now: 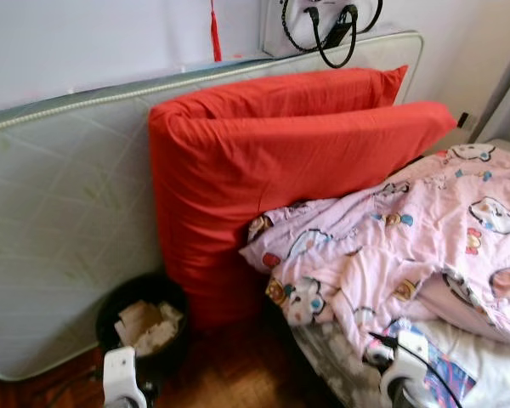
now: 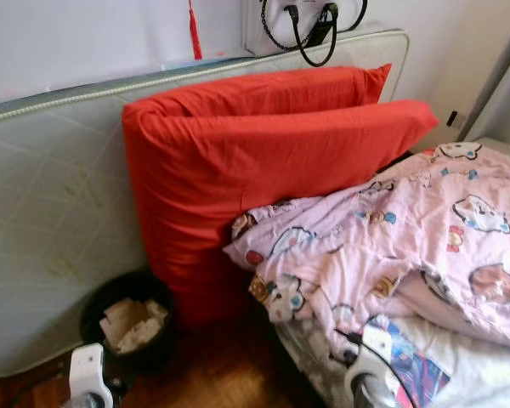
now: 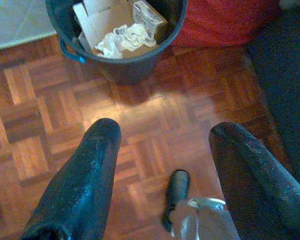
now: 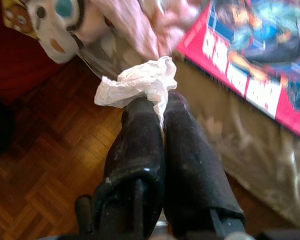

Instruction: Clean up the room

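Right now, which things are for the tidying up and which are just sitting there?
For the tidying:
- crumpled tissue, pinched in the right gripper
- black bin with paper rubbish in it
- left gripper, open above the floor

Just sitting there:
- folded red mattress pad
- pink cartoon blanket
- mattress leaning against the wall
- comic book

I see a folded red mattress pad leaning on a pale mattress [image 1: 59, 212] against the wall, pink cartoon duvet [image 1: 408, 238] on my bed's edge, parquet floor [image 3: 140, 135].
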You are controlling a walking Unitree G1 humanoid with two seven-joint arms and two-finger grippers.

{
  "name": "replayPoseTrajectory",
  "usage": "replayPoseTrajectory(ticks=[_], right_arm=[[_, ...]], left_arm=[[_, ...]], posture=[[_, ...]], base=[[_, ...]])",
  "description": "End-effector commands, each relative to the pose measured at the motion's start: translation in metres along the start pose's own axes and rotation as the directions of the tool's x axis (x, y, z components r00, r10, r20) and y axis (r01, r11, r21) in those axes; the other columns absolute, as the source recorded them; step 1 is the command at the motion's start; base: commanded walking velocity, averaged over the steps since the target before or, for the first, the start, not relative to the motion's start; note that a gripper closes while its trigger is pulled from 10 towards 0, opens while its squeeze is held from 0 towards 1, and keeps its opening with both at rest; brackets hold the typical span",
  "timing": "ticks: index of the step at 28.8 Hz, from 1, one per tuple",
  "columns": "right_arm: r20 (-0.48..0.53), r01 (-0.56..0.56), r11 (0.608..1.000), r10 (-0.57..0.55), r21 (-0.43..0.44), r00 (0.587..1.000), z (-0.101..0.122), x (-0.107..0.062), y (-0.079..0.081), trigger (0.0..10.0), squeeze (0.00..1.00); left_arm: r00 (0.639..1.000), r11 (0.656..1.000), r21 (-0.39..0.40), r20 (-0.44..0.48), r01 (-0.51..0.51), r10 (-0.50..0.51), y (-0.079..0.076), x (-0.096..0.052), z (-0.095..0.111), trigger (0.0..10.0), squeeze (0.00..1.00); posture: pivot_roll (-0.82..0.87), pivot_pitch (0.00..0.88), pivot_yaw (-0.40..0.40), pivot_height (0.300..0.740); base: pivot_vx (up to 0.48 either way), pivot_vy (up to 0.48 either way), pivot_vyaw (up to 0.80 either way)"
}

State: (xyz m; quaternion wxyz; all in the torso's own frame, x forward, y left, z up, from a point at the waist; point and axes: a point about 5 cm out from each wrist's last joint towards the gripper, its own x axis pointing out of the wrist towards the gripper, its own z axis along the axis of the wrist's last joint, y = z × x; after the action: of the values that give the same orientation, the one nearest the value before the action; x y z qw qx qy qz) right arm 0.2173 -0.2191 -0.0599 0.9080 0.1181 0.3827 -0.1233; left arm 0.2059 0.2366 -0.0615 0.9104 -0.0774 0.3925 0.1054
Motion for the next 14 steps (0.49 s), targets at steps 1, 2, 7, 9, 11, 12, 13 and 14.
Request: replayPoseTrajectory(ticks=[1, 2, 7, 9, 11, 12, 13, 14], right_arm=[[-0.009, 0.022, 1.0, -0.022, 0.013, 1.0, -0.0024, -0.0014, -0.0078, 10.0, 0.0], [-0.009, 0.021, 1.0, -0.021, 0.013, 1.0, -0.0023, -0.0013, -0.0076, 10.0, 0.0], [-0.011, 0.021, 1.0, -0.021, 0.013, 1.0, -0.002, -0.0012, -0.0077, 10.0, 0.0], [-0.01, 0.021, 1.0, -0.021, 0.016, 1.0, -0.0019, -0.0012, -0.0076, 10.0, 0.0], [-0.009, 0.02, 1.0, -0.02, 0.018, 1.0, -0.002, -0.0012, -0.0074, 10.0, 0.0], [-0.009, 0.02, 1.0, -0.02, 0.018, 1.0, -0.002, -0.0012, -0.0074, 10.0, 0.0], [-0.01, 0.02, 1.0, -0.019, 0.018, 1.0, -0.002, -0.0012, -0.0076, 10.0, 0.0], [-0.011, 0.019, 1.0, -0.019, 0.016, 1.0, -0.0019, -0.0012, -0.0078, 10.0, 0.0]], left_arm=[[1.0, 1.0, 0.013, -0.02, 0.011, -0.011, -0.005, 0.0001, -0.0044, 10.0, 0.0], [1.0, 1.0, 0.014, -0.02, 0.011, -0.011, -0.005, 0.0002, -0.0042, 10.0, 0.0], [1.0, 1.0, 0.014, -0.021, 0.011, -0.011, -0.0054, 0.0003, -0.0041, 10.0, 0.0], [1.0, 1.0, 0.014, -0.021, 0.012, -0.012, -0.0054, 0.0003, -0.004, 10.0, 0.0], [1.0, 1.0, 0.014, -0.021, 0.012, -0.012, -0.0052, 0.0003, -0.0039, 10.0, 0.0], [1.0, 1.0, 0.014, -0.021, 0.012, -0.012, -0.0052, 0.0003, -0.0039, 10.0, 0.0], [1.0, 1.0, 0.014, -0.02, 0.012, -0.011, -0.0055, 0.0003, -0.0039, 10.0, 0.0], [1.0, 1.0, 0.013, -0.02, 0.012, -0.012, -0.0057, 0.0003, -0.004, 10.0, 0.0]], posture=[[0.09, 0.0, -0.001, 0.74], [0.09, 0.0, 0.0, 0.74], [0.1, 0.0, -0.002, 0.74], [0.1, 0.0, -0.002, 0.74], [0.1, 0.0, 0.0, 0.74], [0.1, 0.0, 0.0, 0.74], [0.1, 0.0, -0.003, 0.74], [0.11, 0.0, -0.005, 0.74]], base=[[0.0, 0.48, 0.0], [0.0, 0.48, 0.0], [0.0, 0.48, 0.0], [0.0, 0.48, 0.0], [0.0, 0.48, 0.0], [0.0, 0.48, 0.0], [0.0, 0.48, 0.0], [0.0, 0.48, 0.0]])
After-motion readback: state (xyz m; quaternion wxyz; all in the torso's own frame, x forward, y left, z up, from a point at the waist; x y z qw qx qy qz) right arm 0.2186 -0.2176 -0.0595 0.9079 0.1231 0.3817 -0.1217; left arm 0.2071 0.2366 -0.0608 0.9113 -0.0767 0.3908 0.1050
